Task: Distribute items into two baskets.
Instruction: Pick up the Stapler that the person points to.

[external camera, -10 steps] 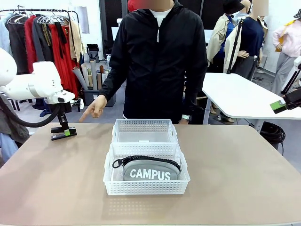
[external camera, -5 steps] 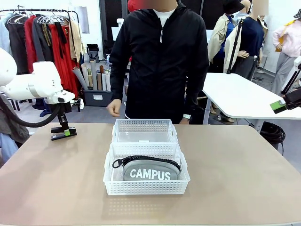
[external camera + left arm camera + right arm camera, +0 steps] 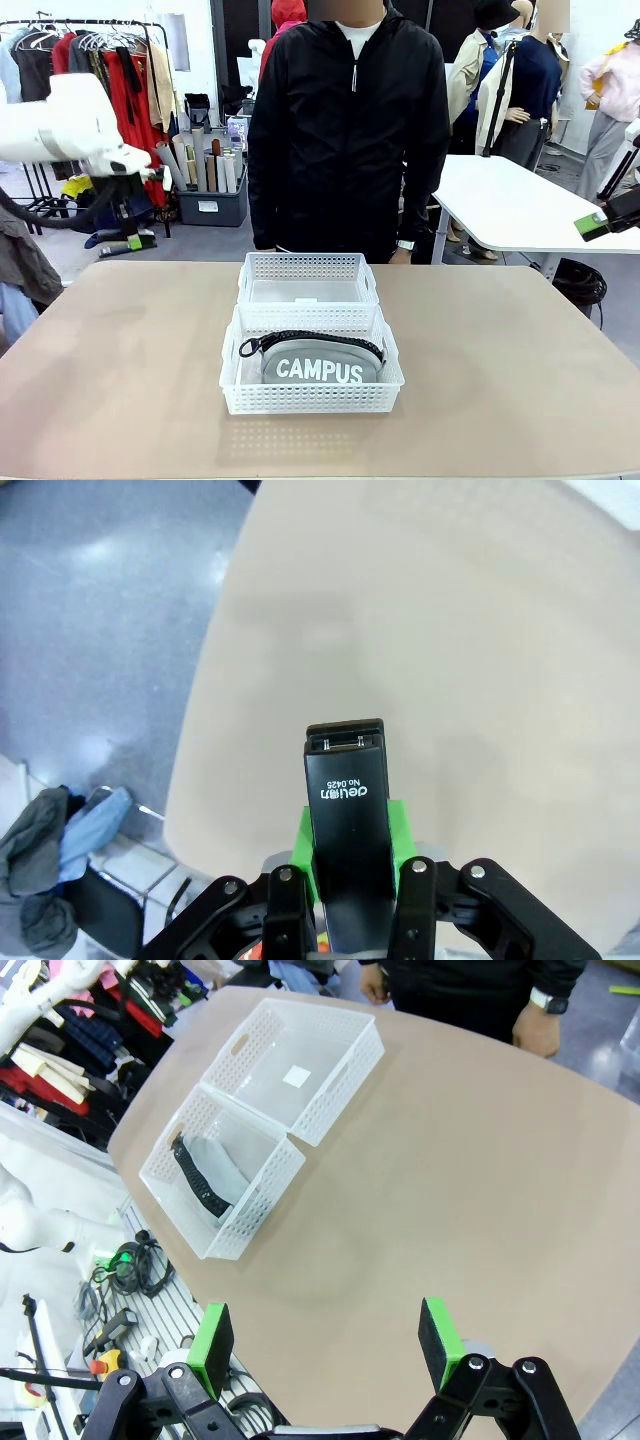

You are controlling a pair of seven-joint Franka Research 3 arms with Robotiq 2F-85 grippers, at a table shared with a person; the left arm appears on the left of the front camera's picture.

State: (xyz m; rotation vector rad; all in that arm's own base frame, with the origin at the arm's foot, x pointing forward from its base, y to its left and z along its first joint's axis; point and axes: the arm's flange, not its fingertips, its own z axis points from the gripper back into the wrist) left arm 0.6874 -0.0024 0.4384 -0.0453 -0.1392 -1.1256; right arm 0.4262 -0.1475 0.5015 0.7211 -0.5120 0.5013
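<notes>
Left pincer: clamped on black stapler, above tabletop. Right pincer: spread wide (nothing between pads). Pouch: in near basket.

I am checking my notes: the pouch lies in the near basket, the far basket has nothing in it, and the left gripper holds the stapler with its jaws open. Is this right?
Not quite. The left gripper is shut on the stapler, as the left wrist view shows. The rest holds: the pouch lies in the near basket, and the far basket has nothing in it.
</notes>
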